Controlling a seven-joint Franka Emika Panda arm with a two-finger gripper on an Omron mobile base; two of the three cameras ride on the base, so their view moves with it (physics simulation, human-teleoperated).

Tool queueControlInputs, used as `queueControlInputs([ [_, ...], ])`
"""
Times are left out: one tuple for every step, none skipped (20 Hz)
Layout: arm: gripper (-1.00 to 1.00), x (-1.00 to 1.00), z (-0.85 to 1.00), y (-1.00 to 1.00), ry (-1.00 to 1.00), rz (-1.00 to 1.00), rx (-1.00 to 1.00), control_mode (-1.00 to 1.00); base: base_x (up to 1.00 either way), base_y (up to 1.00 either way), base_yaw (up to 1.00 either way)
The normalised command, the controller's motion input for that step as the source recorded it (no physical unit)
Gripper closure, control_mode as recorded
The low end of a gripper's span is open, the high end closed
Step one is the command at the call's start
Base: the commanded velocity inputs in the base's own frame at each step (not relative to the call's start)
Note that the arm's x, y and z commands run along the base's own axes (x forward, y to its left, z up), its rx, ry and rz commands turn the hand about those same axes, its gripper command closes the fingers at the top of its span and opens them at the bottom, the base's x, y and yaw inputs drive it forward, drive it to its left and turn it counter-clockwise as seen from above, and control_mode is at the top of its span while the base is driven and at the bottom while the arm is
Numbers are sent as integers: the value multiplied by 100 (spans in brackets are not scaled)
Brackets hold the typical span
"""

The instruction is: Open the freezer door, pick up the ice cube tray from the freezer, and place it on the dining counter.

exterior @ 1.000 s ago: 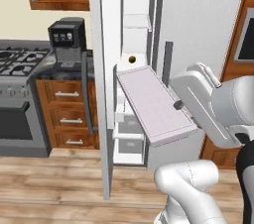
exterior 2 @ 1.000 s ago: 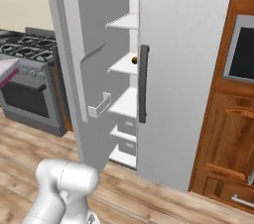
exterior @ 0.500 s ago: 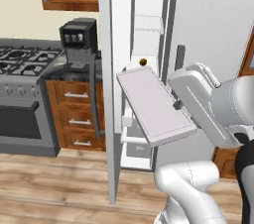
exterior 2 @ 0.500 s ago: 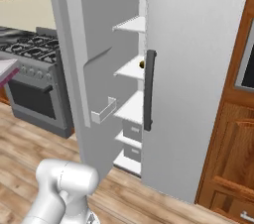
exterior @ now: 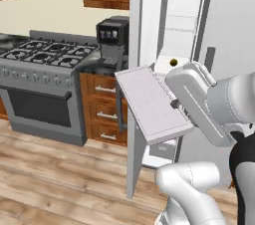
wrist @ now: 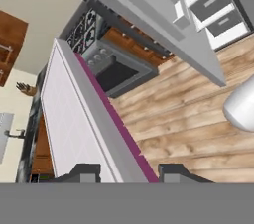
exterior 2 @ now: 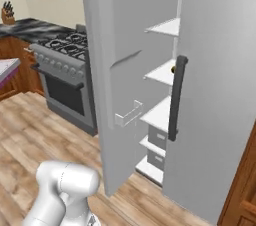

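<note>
The freezer door [exterior 2: 117, 95] stands swung out wide, so it walls off the stove [exterior: 47, 82] side, and the ice cube tray [exterior: 152, 102] sits tilted in the air in the gripper, well away from the freezer [exterior 2: 162, 105] opening and the door's edge. Wood floor [exterior: 55, 176] in front of the stove and door is wide open. Tight spots are the shelf gaps inside the freezer (a small round ball [exterior: 173, 62] sits on one shelf) and the drawers [wrist: 218, 12] below.

Steel stove [exterior: 42, 77] on light wood-plank floor [exterior: 55, 179]. Right of stove: coffee machine [exterior: 112, 37] atop wooden drawers [exterior: 102, 114]; cream wall [exterior: 50, 2] behind.
</note>
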Motion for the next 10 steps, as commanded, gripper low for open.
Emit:
queueControlInputs([
  [100, 0, 0, 0, 0, 0, 0, 100, 0, 0, 43],
  [100, 0, 0, 0, 0, 0, 0, 100, 0, 0, 43],
  [100, 0, 0, 0, 0, 0, 0, 100, 0, 0, 43],
  [100, 0, 0, 0, 0, 0, 0, 100, 0, 0, 43],
  [100, 0, 0, 0, 0, 0, 0, 100, 0, 0, 43],
  [100, 0, 0, 0, 0, 0, 0, 100, 0, 0, 45],
  [100, 0, 0, 0, 0, 0, 0, 100, 0, -9, 45],
  [100, 0, 0, 0, 0, 0, 0, 100, 0, -16, 46],
  [100, 0, 0, 0, 0, 0, 0, 100, 0, -16, 47],
  [100, 0, 0, 0, 0, 0, 0, 100, 0, -25, 46],
])
